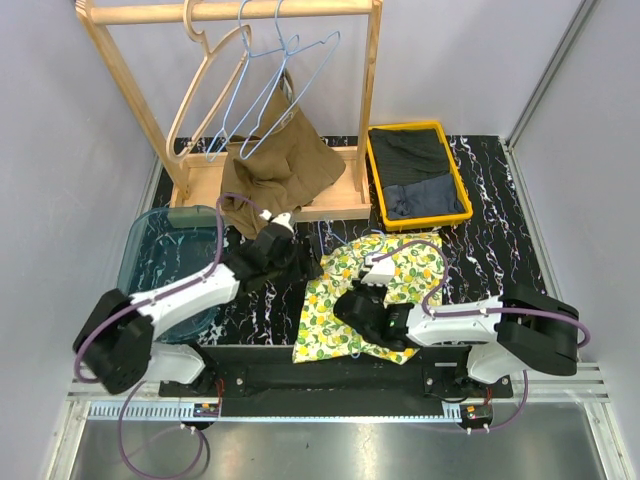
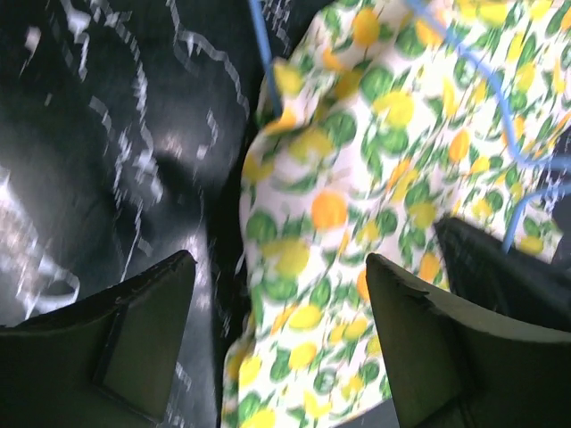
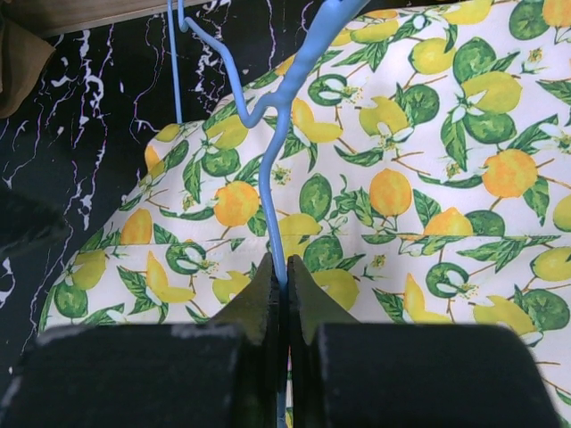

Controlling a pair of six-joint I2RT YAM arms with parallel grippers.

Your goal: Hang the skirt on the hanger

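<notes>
Skirt (image 1: 335, 320): thin woven cloth, white with a lemon, orange and green-leaf print, lying rumpled and mostly flat on the black, white-veined worktop (image 1: 490, 250) between the two arms.

Hanger (image 3: 268, 116): slim blue wire with a twisted neck, lying across the skirt.

Right arm: folded low and reaching leftward over the cloth. The right fingers (image 3: 259, 299) were clenched on the hanger's wire just below the neck.

Left arm: stretched forward and rightward, wrist low. The left fingers (image 2: 147, 339) were spread wide and released, straddling the skirt's left edge and grasping nothing.
</notes>
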